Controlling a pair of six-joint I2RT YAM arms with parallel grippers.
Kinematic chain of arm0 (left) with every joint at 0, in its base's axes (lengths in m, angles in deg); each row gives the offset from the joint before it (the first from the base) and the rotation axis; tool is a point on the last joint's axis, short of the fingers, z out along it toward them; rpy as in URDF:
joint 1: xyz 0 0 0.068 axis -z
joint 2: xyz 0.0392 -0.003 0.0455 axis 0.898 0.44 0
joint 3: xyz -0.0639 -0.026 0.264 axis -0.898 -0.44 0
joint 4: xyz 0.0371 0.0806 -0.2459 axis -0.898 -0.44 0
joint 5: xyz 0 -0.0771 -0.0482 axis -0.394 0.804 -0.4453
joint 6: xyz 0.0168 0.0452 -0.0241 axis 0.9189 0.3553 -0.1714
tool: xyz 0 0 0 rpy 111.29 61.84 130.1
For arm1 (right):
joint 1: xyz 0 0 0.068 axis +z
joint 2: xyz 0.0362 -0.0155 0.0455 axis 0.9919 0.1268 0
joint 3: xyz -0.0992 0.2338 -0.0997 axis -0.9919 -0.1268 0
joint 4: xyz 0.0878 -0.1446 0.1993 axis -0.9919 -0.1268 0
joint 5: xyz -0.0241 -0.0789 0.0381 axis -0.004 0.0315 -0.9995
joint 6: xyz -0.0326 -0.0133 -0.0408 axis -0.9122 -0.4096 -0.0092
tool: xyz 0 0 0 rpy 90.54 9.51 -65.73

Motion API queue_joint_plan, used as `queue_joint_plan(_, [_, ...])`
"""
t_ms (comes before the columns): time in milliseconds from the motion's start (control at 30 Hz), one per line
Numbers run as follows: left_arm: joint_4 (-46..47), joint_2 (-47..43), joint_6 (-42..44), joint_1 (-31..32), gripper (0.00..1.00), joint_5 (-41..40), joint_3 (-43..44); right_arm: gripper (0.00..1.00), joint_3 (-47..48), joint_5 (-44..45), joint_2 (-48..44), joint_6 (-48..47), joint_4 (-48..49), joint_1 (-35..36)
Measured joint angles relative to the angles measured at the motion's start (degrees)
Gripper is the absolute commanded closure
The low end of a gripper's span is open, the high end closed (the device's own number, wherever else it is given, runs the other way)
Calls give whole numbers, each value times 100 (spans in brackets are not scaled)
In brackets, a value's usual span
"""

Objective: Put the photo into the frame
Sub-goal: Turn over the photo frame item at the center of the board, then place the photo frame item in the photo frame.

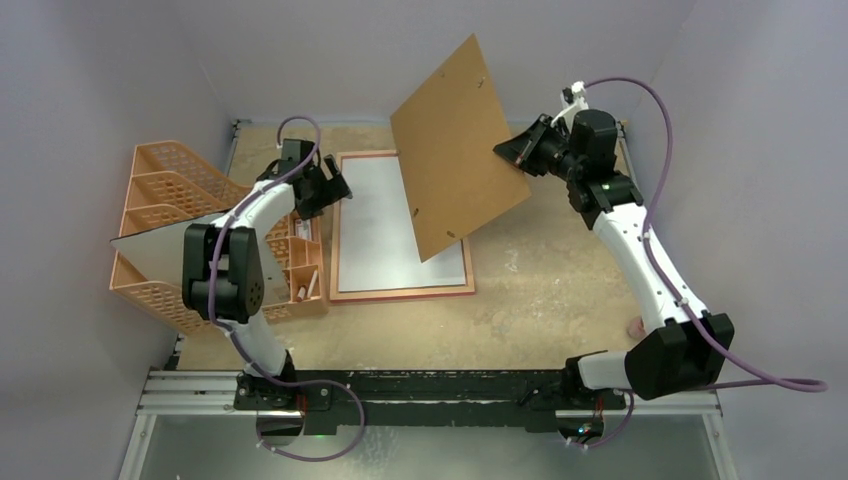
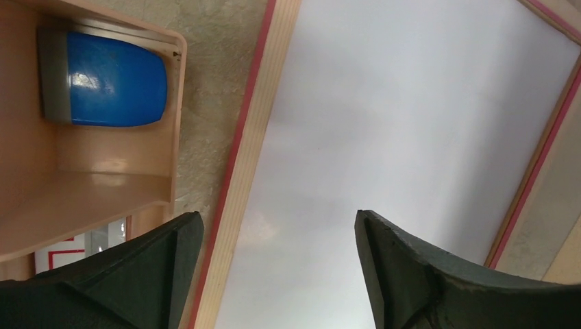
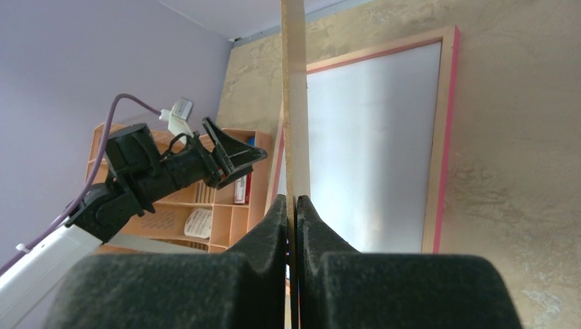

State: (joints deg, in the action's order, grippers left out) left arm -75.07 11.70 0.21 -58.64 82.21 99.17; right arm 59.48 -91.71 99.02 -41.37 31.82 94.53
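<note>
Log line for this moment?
left gripper: open over frame | right gripper: shut on backing board, tilted above frame | photo: in frame, white side up

Matt cardboard board (image 1: 455, 150), pale wood-look frame (image 1: 400, 292)

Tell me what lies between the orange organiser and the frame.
Only a narrow strip of bare tabletop lies between the organiser and the frame; the left wrist view shows it best. The open left gripper hangs above that edge.

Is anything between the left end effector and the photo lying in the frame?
Nothing visible. The open left end effector hangs over the frame's left edge; the right end effector holds the board lifted clear.
</note>
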Motion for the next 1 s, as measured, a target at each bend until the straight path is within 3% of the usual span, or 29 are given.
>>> queue_joint_plan(267, [269, 737, -96, 17, 11, 374, 0, 100, -472, -90, -2, 304, 330, 0])
queue_joint_plan(767, [1069, 859, -461, -68, 31, 2070, -457, 100, -2203, -223, -151, 1080, 1440, 0])
queue_joint_plan(1000, [1106, 822, -501, -68, 39, 2225, -581, 100, -2618, -376, -149, 1386, 2140, -15])
